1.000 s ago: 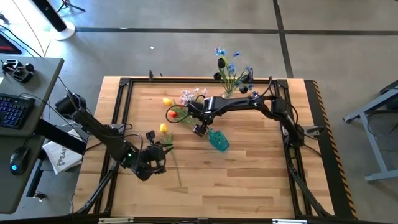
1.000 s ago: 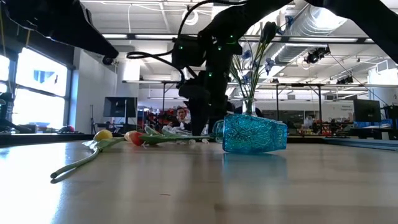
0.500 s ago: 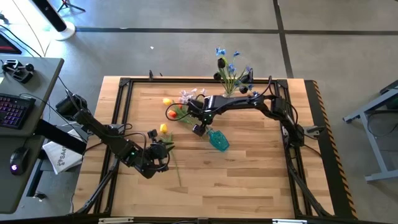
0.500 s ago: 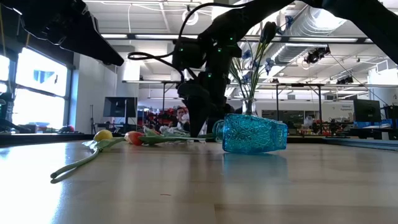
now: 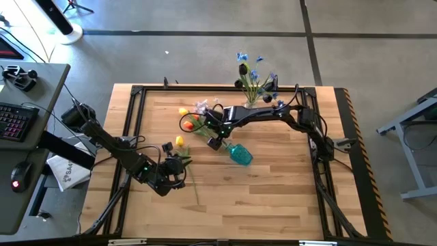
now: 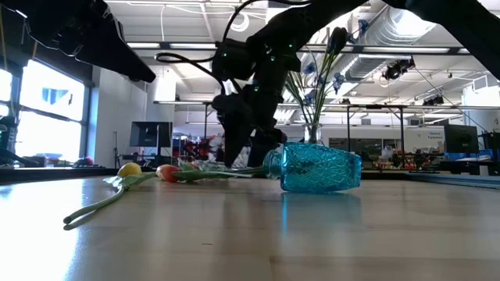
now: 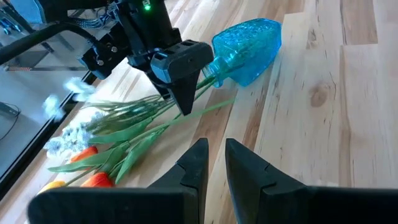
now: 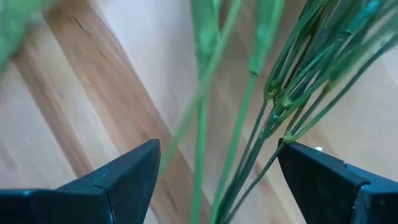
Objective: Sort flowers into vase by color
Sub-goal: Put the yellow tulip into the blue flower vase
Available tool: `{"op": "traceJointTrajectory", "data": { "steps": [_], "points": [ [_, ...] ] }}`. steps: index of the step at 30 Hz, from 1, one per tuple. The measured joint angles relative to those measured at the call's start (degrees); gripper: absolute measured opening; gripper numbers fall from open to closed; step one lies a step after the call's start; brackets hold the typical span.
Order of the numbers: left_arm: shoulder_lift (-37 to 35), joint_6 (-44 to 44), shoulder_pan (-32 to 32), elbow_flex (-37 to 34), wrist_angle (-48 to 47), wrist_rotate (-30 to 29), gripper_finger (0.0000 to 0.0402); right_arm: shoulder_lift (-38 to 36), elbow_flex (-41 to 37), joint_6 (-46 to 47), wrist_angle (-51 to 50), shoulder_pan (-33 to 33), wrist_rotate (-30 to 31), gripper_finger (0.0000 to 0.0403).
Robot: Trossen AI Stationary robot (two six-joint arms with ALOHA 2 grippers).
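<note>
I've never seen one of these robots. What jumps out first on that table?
A bright blue glass vase lies on its side mid-table. Beside its mouth, the right gripper hangs open over a heap of loose flowers. At the table's far edge, blue blooms stand upright in another vase.

No readable text, labels, brands or numbers in any view. The white box (image 5: 66, 171) beside the table at 9 o'clock carries a dark mark, too small to read. The black keyboard (image 5: 17, 121) at far 9 o'clock shows only glowing keys.
</note>
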Motion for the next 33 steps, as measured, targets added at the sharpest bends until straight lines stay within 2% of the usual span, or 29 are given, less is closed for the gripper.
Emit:
{"op": "traceJointTrajectory", "data": {
  "steps": [13, 23, 28, 33],
  "points": [
    [0.0, 0.5, 0.3, 0.0, 0.2, 0.0, 0.0044, 1.0, 0.0, -0.8, 2.3, 2.8, 5.9, 0.0318],
    [0.0, 0.5, 1.4, 0.0, 0.2, 0.1, 0.0044, 3.4, -0.2, -2.0, 3.9, 3.3, 6.3, 0.0279],
    [0.0, 0.5, 1.4, 0.0, 0.2, 0.2, 0.0044, 3.5, -0.2, -2.2, 4.0, 3.3, 6.4, 0.0244],
    [0.0, 0.5, 1.4, 0.0, 0.2, 0.2, 0.0044, 3.5, -0.2, -3.5, 3.1, 3.3, 6.7, 0.0167]
  ]
}}
